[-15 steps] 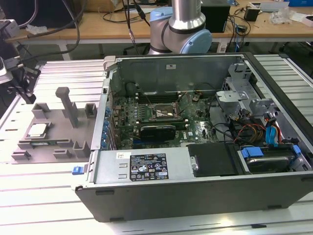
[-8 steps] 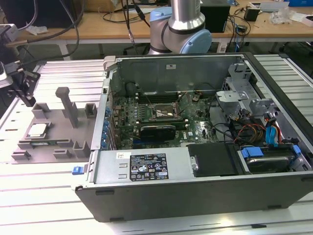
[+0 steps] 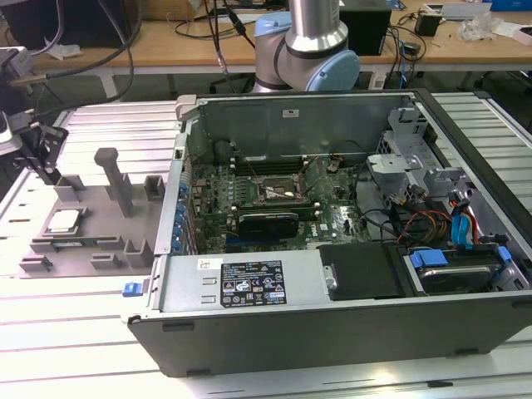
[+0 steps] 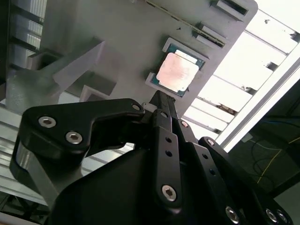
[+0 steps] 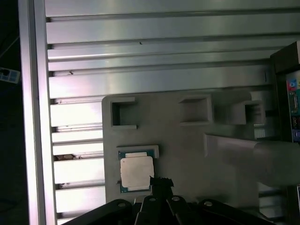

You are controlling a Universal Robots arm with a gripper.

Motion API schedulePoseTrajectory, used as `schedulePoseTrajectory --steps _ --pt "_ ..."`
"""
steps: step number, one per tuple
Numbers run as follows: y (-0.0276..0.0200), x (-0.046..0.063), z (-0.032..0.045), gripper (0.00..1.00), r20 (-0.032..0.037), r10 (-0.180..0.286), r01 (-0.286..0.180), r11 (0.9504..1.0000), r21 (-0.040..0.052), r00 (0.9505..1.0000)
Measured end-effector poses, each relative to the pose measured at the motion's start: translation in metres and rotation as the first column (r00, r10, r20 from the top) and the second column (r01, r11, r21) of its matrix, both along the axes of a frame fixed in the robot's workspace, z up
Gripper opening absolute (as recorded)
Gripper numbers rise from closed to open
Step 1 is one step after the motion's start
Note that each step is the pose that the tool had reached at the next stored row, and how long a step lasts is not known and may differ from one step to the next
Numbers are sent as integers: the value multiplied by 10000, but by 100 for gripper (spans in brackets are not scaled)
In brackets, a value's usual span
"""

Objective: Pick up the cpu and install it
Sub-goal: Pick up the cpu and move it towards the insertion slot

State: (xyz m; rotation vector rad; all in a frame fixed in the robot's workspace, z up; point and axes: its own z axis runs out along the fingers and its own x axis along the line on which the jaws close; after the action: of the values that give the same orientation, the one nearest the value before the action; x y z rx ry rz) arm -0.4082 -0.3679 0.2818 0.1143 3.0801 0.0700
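Exterior view: the tool is seen raised over a grey fixture plate on the slatted surface. The cpu is seated in a pocket of that plate, just below the tool and well apart from the open computer case. Second wrist view: the tool is closed, with nothing gripped. First wrist view: its tip is recorded just beside the cpu's edge.

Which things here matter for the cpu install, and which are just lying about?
For the job: cpu on the grey fixture plate; end effector close beside it; motherboard socket in the open computer case.
Lying about: cables on the back bench; upright post on the plate.
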Motion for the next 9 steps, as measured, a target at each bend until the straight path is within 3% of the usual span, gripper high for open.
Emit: schedulePoseTrajectory --steps 4,9 --pt "0 -102 -131 11 0 1 -1 10000 0 10000" --pt "-1 -116 -232 11 -34 0 0 10000 -20 10000"
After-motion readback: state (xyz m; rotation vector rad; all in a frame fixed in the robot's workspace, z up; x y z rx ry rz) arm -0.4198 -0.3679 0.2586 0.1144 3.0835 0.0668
